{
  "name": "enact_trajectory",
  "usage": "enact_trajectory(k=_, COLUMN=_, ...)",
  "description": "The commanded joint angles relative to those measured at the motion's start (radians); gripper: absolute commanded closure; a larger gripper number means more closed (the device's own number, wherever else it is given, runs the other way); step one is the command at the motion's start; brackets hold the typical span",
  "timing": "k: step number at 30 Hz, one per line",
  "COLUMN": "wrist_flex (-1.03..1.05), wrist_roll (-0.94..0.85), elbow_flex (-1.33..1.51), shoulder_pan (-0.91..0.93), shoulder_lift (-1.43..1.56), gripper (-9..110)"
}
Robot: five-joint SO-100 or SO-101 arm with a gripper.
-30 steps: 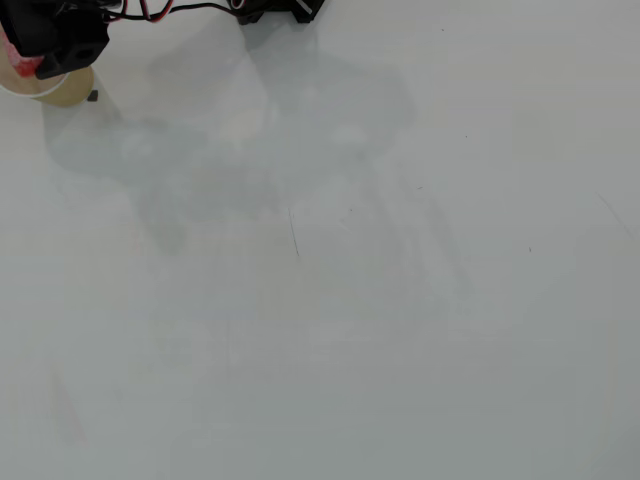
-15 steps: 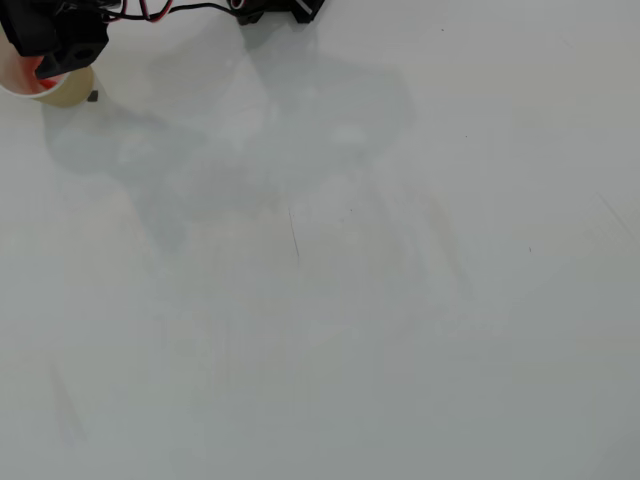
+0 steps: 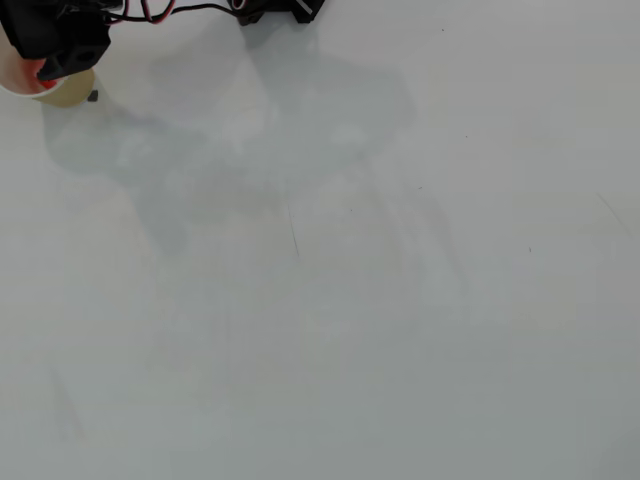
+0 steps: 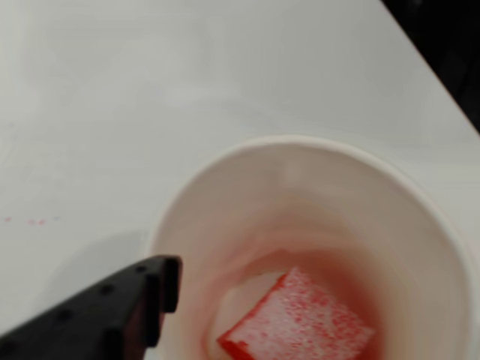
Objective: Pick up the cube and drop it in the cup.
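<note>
The beige cup fills the wrist view, seen from above, and the red-pink speckled cube lies tilted on its cream-white bottom. One black finger of my gripper hangs over the cup's left rim, apart from the cube, with nothing held; the other finger is out of frame. In the overhead view the cup stands at the far top-left corner. My gripper covers most of it, and a red patch of the cube shows under the gripper.
The white table spreads wide to the right of and below the cup. A tiny dark speck lies just right of the cup. The arm's base and cables sit along the top edge. The table's edge runs diagonally past the cup.
The red cube has left the gripper's fingers and now lies inside the cup. The gripper has shifted only slightly above the cup.
</note>
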Motion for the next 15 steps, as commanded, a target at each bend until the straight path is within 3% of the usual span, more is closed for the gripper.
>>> enact_trajectory(k=1, wrist_flex=-0.025, wrist_roll=0.006, elbow_flex=-0.155, shoulder_pan=-0.005, shoulder_lift=0.009, gripper=62)
enact_trajectory(k=15, wrist_flex=-0.037, wrist_roll=0.002, elbow_flex=-0.14, shoulder_pan=-0.067, shoulder_lift=0.071, gripper=99)
